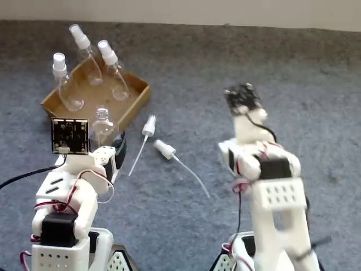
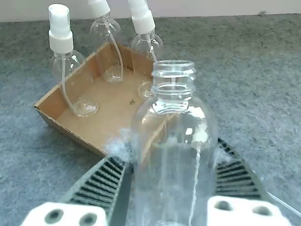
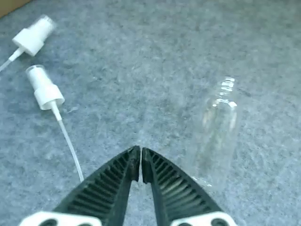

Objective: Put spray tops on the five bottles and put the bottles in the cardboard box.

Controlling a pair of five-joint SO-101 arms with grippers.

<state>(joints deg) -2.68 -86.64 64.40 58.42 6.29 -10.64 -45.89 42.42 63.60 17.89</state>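
My left gripper [image 2: 169,154] is shut on a clear bottle [image 2: 173,155] with an open neck, held upright at the near edge of the cardboard box [image 2: 106,120]; the held bottle [image 1: 102,122] also shows from above. In the cardboard box [image 1: 90,93] stand three bottles with white spray tops [image 1: 59,63] [image 1: 79,36] [image 1: 107,52]. Two loose spray tops [image 1: 149,126] [image 1: 164,149] lie on the carpet between the arms. My right gripper [image 3: 140,156] is shut and empty, low over the carpet. Beside it lies another topless bottle [image 3: 217,127], and the two loose spray tops lie to its left.
Grey carpet covers the whole table. The long dip tubes [image 1: 193,176] of the loose tops trail across the carpet toward the arms. Open carpet lies to the right of the box and beyond the right arm.
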